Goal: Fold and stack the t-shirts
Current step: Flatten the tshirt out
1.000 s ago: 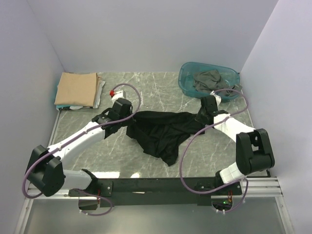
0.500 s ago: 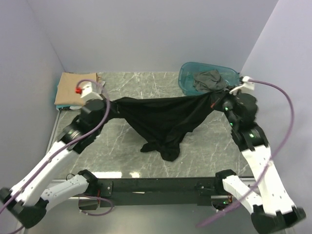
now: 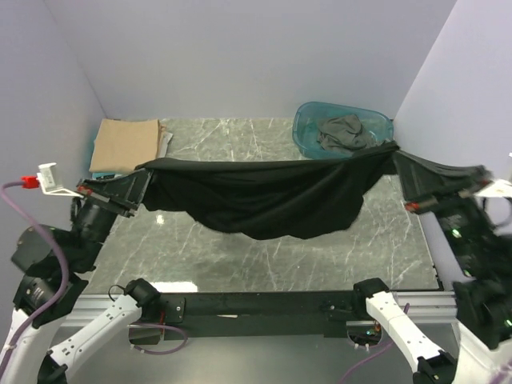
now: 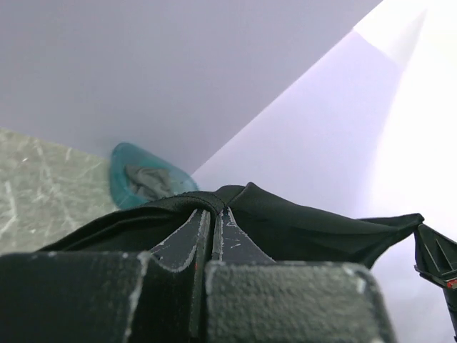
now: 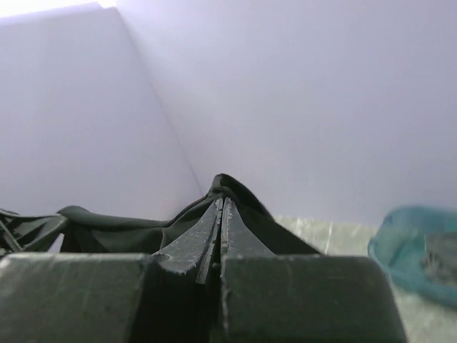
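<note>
A black t-shirt hangs stretched in the air between my two grippers, sagging in the middle above the table. My left gripper is shut on its left end, and the wrist view shows the cloth bunched over the closed left gripper. My right gripper is shut on the right end, with black cloth draped past the closed right gripper. A folded tan t-shirt tops a stack with pale ones under it at the back left. A dark grey t-shirt lies crumpled in the tub.
The translucent teal tub stands at the back right, also seen from the left wrist as the tub and from the right wrist as the tub. Lilac walls enclose the marble table on three sides.
Both arms have risen and spread outward, lifting the black t-shirt off the table. It went from a crumpled heap to a taut span hanging in the air.
</note>
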Tool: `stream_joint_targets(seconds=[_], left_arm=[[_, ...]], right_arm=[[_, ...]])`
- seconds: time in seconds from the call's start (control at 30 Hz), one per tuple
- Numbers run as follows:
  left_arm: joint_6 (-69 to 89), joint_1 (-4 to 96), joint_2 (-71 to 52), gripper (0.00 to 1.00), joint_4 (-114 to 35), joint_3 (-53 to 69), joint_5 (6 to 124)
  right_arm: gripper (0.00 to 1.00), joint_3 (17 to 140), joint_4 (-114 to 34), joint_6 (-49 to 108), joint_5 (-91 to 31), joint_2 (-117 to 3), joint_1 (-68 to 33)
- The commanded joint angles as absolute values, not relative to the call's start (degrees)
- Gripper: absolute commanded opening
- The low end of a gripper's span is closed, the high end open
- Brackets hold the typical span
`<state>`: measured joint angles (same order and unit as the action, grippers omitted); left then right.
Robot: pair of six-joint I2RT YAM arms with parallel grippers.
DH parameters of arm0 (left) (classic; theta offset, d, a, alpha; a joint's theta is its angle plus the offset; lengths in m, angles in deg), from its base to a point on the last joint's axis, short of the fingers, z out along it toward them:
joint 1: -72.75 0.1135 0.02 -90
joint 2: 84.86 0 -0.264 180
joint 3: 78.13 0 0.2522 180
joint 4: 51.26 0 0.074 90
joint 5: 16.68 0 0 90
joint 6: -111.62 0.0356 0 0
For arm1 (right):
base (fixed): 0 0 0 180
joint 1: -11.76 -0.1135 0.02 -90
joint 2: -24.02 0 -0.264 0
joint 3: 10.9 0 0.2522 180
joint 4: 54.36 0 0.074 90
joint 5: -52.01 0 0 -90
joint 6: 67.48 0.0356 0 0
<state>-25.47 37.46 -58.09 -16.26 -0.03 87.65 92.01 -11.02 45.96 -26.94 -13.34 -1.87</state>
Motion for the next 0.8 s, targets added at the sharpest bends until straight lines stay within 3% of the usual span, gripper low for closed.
stream_joint_targets(seconds=[0.0,0.13,0.27,0.33,0.37,0.4,0.47,0.5,0.53,0.57,0.63,0.67,0.73,0.77], left_arm=[[-23.82,37.41,-57.17,0.01,-18.42,3.48,84.92],[-23.47,37.41,-53.93,0.01,-17.38,4.36,87.9],[-24.87,37.41,-48.13,0.01,-12.72,3.05,98.7],[-26.63,37.41,-42.71,0.09,-10.61,1.56,105.3],[-27.33,37.41,-40.41,0.18,-7.91,0.07,106.88],[-29.43,37.5,-38.12,0.41,-6.23,-0.82,109.59],[-31.37,37.94,-31.0,0.65,-2.89,-3.97,111.11],[-32.77,38.55,-28.72,0.93,-2.26,-5.03,111.38],[-33.48,41.25,-24.17,0.99,-1.38,-5.91,109.73],[-34.1,43.11,-22.04,0.99,-0.24,-7.14,108.58],[-34.54,49.41,-17.12,0.99,0.82,-8.29,103.68],[-34.72,51.28,-16.05,0.99,1.0,-8.99,102.17],[-33.84,54.71,-14.64,0.99,-1.45,-10.48,98.74],[-33.49,55.25,-14.54,0.99,-2.59,-10.84,97.77]], right_arm=[[0.0,97.94,-8.88,43.79,-26.38,-16.39,-2.04],[0.0,100.16,-8.52,42.47,-29.63,-21.14,-1.95],[0.0,96.74,-10.79,42.12,-34.19,-28.86,-1.95],[0.0,91.83,-12.64,42.2,-35.34,-31.95,-1.51],[0.0,89.55,-15.96,42.12,-35.61,-34.66,-1.25],[0.0,84.39,-17.82,42.38,-36.22,-36.25,-0.98],[0.0,79.27,-22.9,42.82,-37.28,-41.42,-0.28],[0.0,74.98,-24.33,42.99,-39.11,-43.63,-0.02],[0.0,73.37,-25.47,43.6,-39.91,-46.0,0.25],[0.04,72.22,-26.53,43.87,-40.79,-51.51,1.12],[0.2,72.73,-24.88,45.27,-42.11,-57.68,1.83],[0.45,73.61,-22.52,45.45,-42.9,-63.28,2.09],[0.55,76.6,-20.48,45.81,-44.66,-67.54,2.01],[0.67,77.13,-19.78,46.07,-44.84,-69.73,2.01]])
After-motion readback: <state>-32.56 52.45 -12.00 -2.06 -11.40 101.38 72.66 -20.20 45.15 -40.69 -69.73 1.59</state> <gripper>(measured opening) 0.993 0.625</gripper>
